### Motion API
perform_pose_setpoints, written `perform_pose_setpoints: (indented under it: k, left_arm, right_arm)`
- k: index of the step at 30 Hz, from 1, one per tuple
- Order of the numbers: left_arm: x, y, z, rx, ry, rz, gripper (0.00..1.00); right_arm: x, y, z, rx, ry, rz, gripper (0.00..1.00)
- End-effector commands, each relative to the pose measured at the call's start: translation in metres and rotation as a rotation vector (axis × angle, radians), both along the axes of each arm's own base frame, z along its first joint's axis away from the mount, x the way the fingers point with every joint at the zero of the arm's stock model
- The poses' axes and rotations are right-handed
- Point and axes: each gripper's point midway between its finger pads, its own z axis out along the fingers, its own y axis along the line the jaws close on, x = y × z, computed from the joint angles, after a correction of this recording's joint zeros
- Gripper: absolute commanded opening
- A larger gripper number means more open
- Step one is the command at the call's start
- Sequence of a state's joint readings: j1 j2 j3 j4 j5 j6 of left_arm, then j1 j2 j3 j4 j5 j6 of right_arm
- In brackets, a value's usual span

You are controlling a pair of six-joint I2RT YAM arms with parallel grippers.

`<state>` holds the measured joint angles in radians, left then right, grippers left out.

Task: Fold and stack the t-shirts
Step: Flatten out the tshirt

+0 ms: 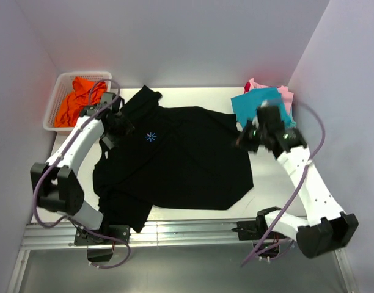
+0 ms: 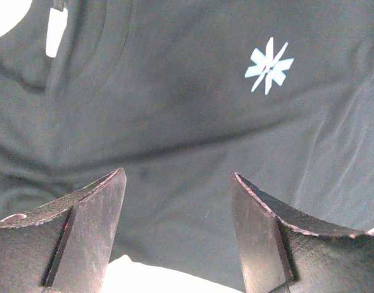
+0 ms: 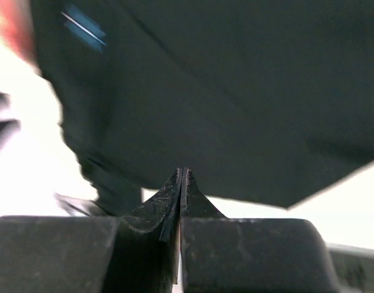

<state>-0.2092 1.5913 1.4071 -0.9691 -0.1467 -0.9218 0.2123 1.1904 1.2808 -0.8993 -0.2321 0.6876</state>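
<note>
Top external: black tee (image 1: 181,159) is seen spread at frame ctr. L gripper (image 2: 178,174) jaws are parted over its chest; R gripper (image 3: 182,171) is pressed closed, nothing pinched, by tee's right edge.

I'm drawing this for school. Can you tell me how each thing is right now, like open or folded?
black t-shirt: spread out, not folded.
orange t-shirt: crumpled in the basket.
teal t-shirt: folded, on top of the pink t-shirt.
left gripper: open, over the black t-shirt.
right gripper: shut, holding nothing.
</note>
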Motion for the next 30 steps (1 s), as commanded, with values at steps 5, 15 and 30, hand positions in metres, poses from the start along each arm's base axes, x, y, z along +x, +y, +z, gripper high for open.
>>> perform_pose_setpoints:
  k: [5,15,30]
  left_arm:
    - [-0.044,-0.014,0.009,-0.098,-0.057,-0.057,0.72]
    - [-0.07,-0.011,0.02,-0.119,-0.085,-0.056,0.64]
    - [-0.114,-0.002,0.023,-0.141,-0.11,-0.026,0.61]
  right_arm:
    - [-0.122,0.017,-0.146,-0.021,0.479,0.082,0.0]
    - [-0.112,0.025,-0.175,-0.161,0.552,0.154,0.0]
    - [-0.072,-0.028,-0.168,-0.492,0.55,0.035,0.66]
